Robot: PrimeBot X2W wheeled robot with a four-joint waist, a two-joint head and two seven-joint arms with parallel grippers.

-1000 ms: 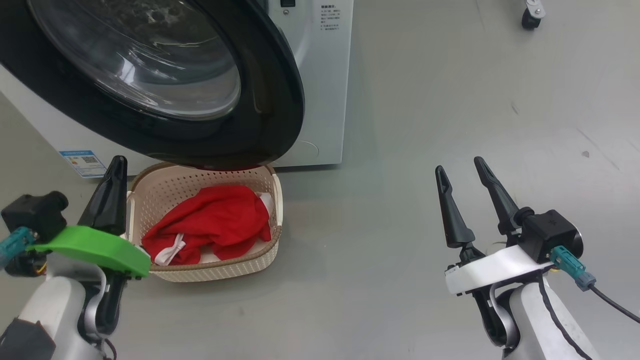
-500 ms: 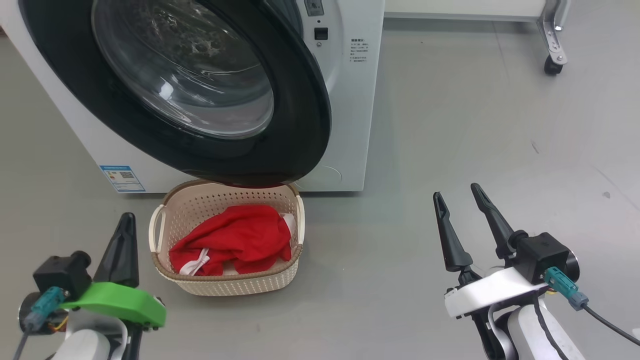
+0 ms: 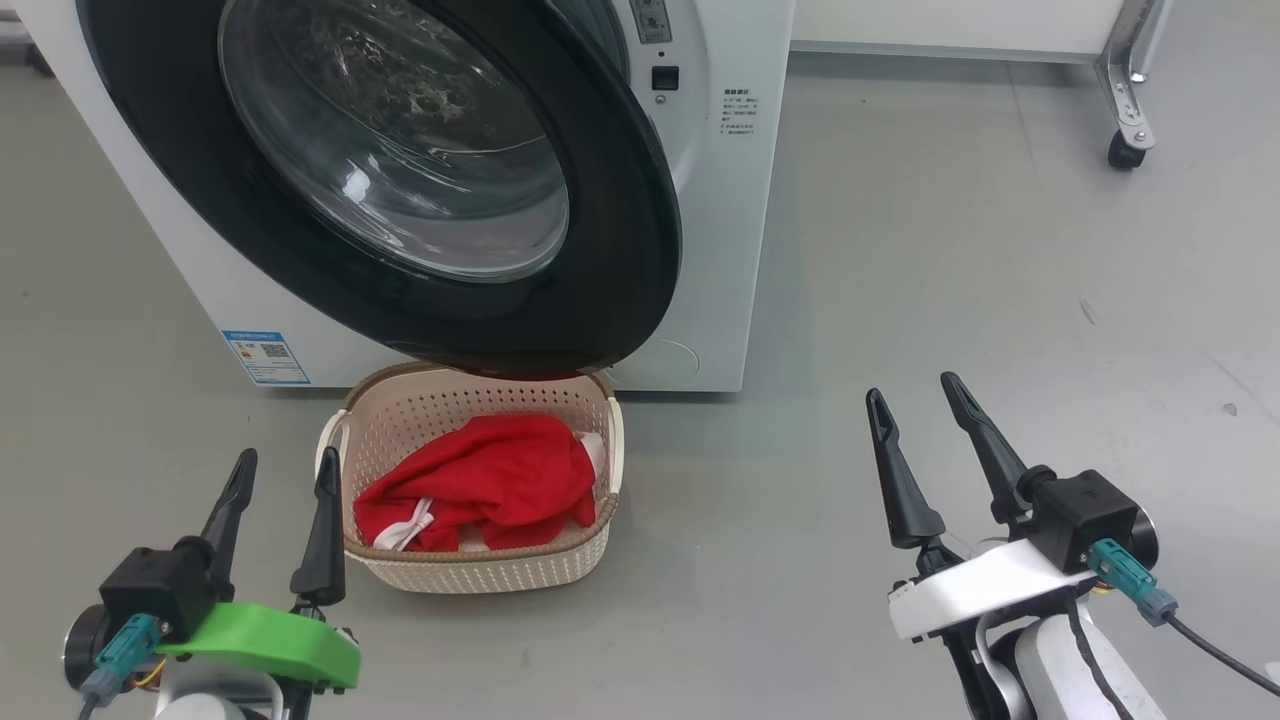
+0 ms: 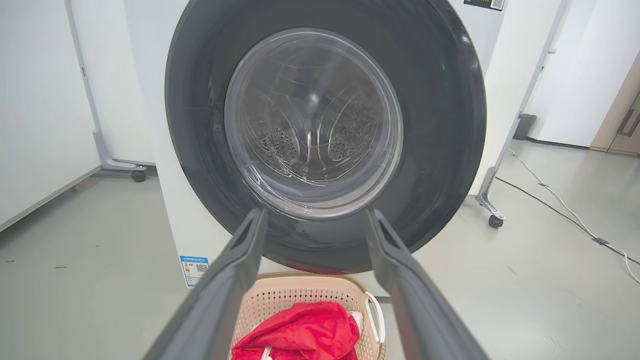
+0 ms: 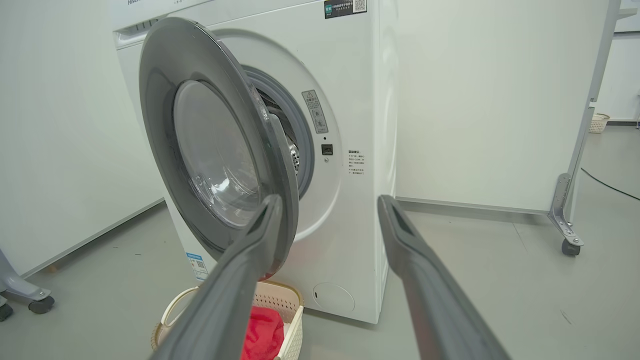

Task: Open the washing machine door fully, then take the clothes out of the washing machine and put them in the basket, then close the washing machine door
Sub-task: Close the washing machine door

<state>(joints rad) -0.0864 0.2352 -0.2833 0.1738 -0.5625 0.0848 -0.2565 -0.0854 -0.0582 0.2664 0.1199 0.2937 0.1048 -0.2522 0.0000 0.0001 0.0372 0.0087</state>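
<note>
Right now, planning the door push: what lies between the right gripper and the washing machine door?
Only bare floor, by the head view; the basket sits further left, under the door.

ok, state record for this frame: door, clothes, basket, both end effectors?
door_state: washing machine door partly open, unlatched
laundry: red clothes in basket
basket_spot: floor before washing machine, under door's lower rim
left_arm: left end effector open, empty, by basket's left handle
right_arm: right end effector open, empty, right of basket
remaining: close door
</note>
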